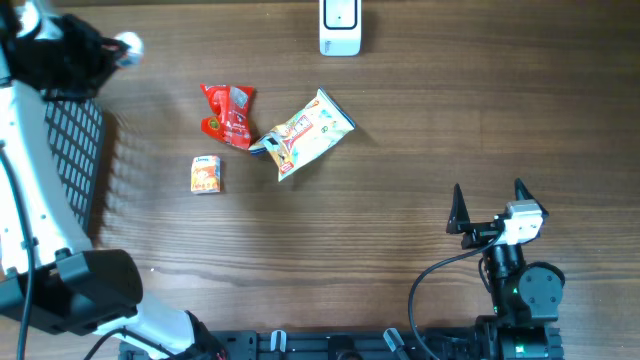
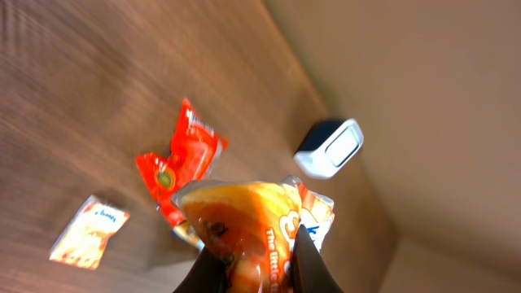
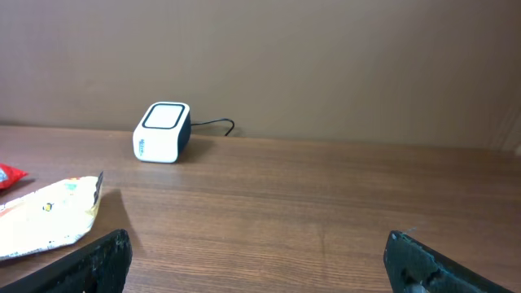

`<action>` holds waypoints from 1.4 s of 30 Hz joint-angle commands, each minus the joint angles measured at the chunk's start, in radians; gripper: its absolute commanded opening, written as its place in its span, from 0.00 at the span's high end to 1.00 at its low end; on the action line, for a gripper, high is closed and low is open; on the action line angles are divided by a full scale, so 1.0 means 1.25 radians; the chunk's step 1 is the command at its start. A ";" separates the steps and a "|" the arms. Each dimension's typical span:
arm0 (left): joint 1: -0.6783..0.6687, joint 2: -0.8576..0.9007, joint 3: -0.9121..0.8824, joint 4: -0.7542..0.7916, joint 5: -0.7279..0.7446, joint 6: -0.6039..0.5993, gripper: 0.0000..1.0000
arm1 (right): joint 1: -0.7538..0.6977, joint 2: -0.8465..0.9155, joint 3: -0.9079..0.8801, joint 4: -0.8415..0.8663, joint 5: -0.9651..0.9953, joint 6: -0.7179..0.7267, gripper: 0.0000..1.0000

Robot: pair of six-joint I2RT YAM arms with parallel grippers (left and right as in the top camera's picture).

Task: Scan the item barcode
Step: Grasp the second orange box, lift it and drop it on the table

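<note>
This is looking like a robotics lab dressed up as a shop checkout. A white barcode scanner (image 1: 340, 28) is sitting at the far edge of a wood-grain table (image 1: 420, 180), its cable (image 3: 213, 124) trailing behind it along a plain beige wall (image 3: 342, 57). Nearer than the scanner, packaged snacks are lying loose: a red packet (image 1: 229, 115), a white and yellow packet (image 1: 303, 135), a small sachet (image 1: 206, 174). An orange packet (image 2: 244, 224) is hanging above them. Well left of the scanner a black mesh basket (image 1: 75, 160) is standing. Opposite the scanner, the left arm (image 1: 25, 180) and right arm (image 1: 515, 270) are sharing the table.
</note>
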 commanded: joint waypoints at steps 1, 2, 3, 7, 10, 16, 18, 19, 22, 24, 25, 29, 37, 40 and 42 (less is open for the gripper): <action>-0.073 0.006 0.001 -0.050 -0.168 0.056 0.92 | 0.003 -0.006 -0.001 0.001 0.011 0.007 0.00; -0.092 0.014 0.000 -0.071 -0.219 0.056 0.92 | 0.003 -0.006 -0.001 0.002 0.011 0.007 0.00; -0.114 0.025 -0.006 -0.099 -0.269 0.056 0.92 | 0.003 -0.006 -0.001 0.002 0.011 0.006 0.00; -0.169 0.056 -0.086 -0.114 -0.296 0.056 0.83 | 0.003 -0.006 -0.001 0.002 0.011 0.006 0.00; -0.207 0.077 -0.179 -0.076 -0.290 0.056 0.77 | 0.003 -0.006 -0.001 0.002 0.011 0.006 0.00; -0.272 0.108 -0.333 0.025 -0.264 0.056 0.77 | 0.003 -0.006 -0.001 0.001 0.011 0.006 0.00; -0.287 0.112 -0.364 0.058 -0.264 0.056 0.71 | 0.003 -0.006 -0.001 0.002 0.011 0.006 0.00; -0.294 0.112 -0.378 0.078 -0.264 0.056 0.61 | 0.003 -0.006 -0.001 0.002 0.011 0.007 0.00; -0.310 0.112 -0.399 0.115 -0.264 0.057 0.06 | 0.003 -0.006 -0.001 0.002 0.011 0.007 0.00; -0.312 0.112 -0.397 0.130 -0.264 0.057 0.00 | 0.003 -0.006 -0.001 0.002 0.011 0.007 0.00; -0.305 0.110 -0.387 0.129 -0.264 0.057 0.00 | 0.003 -0.006 -0.001 0.002 0.011 0.007 0.00; -0.276 0.099 -0.327 0.095 -0.263 0.057 0.00 | 0.003 -0.006 -0.001 0.001 0.011 0.006 0.00; -0.162 0.023 -0.078 -0.043 -0.264 0.057 0.00 | 0.003 -0.006 -0.001 0.001 0.011 0.007 0.00; -0.112 -0.018 -0.032 -0.041 -0.264 0.056 0.00 | 0.003 -0.006 -0.001 0.002 0.011 0.006 0.00; -0.068 -0.049 -0.020 -0.035 -0.273 0.056 0.00 | 0.003 -0.006 -0.001 0.002 0.011 0.006 0.00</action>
